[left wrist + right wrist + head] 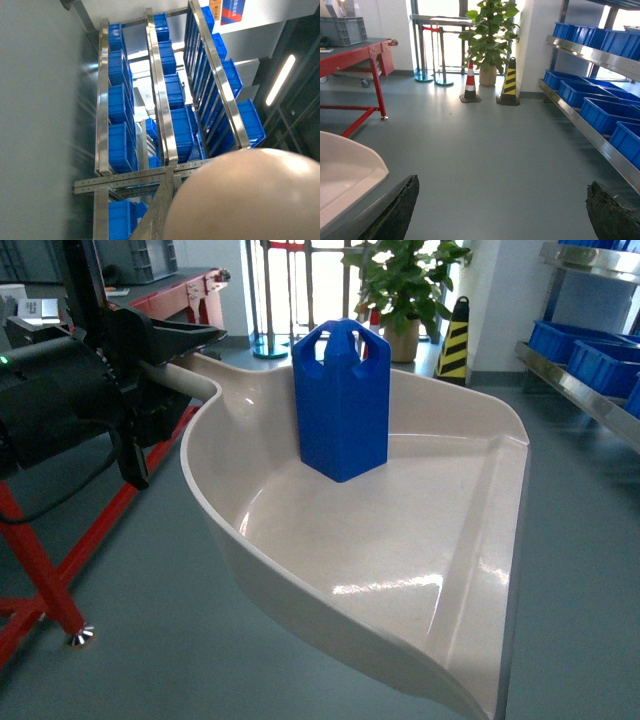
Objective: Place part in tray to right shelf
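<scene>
The large beige plastic dustpan-shaped tray [400, 570] hung in the air above the grey floor [580, 570], filling most of the head view. Its narrow end ran back and to the left into the black left gripper [165, 365], which appeared clamped on the rim of that end, though the fingers themselves were largely hidden by the arm's dark body. Out ahead of that gripper, toward the back wall of the scoop, the small bright blue plastic part [342, 400] stood upright on the tray's floor, its peaked top with rounded cut-out holes uppermost. The flat front lip lay farthest from the gripper, toward the lower right.

In the left wrist view the tray's rounded beige underside [245, 200] bulged just beyond the gripper, and past it stood the stainless steel right shelf [160, 100], its rails loaded with rows of blue rectangular crates [120, 100].

The right gripper [502, 210] was spread wide, its two dark fingertips [395, 212] at the lower corners of its wrist view with only floor between them, gripping nothing. A corner of the tray [350, 170] sat just to its left, apart from the finger. Off to its right the shelf [590, 135] ran along the wall with more crates [600, 112]. Far ahead stood a potted green plant [487, 35], a red-and-white traffic cone [470, 82] and a red-framed workbench [355, 55].
</scene>
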Available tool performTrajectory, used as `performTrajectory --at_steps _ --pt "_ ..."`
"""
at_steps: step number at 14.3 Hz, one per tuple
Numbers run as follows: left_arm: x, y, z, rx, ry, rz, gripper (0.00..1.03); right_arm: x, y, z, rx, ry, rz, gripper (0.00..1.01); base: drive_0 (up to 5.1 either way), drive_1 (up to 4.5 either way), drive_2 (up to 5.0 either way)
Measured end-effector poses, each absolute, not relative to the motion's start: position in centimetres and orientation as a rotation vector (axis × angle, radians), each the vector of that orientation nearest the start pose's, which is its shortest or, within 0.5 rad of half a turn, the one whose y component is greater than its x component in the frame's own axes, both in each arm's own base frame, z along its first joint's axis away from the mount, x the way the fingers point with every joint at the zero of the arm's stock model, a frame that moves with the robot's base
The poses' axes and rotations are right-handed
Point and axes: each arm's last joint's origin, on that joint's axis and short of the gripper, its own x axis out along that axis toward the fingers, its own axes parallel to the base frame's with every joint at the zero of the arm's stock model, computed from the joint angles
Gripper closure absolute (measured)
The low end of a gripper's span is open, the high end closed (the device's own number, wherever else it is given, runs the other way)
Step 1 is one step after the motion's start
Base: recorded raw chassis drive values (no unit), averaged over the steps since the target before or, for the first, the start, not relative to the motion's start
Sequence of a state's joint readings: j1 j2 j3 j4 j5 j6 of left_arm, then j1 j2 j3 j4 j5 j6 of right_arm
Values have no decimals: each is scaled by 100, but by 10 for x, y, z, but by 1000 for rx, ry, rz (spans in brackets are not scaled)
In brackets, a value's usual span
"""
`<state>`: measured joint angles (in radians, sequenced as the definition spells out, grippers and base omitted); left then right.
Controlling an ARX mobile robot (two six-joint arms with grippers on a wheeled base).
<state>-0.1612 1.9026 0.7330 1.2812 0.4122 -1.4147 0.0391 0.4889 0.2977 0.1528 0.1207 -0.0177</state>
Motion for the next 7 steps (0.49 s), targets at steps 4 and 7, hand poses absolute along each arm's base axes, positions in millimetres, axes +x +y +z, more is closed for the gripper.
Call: performTrajectory --at_steps 4,7 --pt "344 -68 161 -1358 312 -549 91 135 2 236 -21 37 -80 3 -32 285 -349" --pt "345 -67 162 -1358 305 -546 91 136 2 236 -21 43 -80 3 -187 -187 -187"
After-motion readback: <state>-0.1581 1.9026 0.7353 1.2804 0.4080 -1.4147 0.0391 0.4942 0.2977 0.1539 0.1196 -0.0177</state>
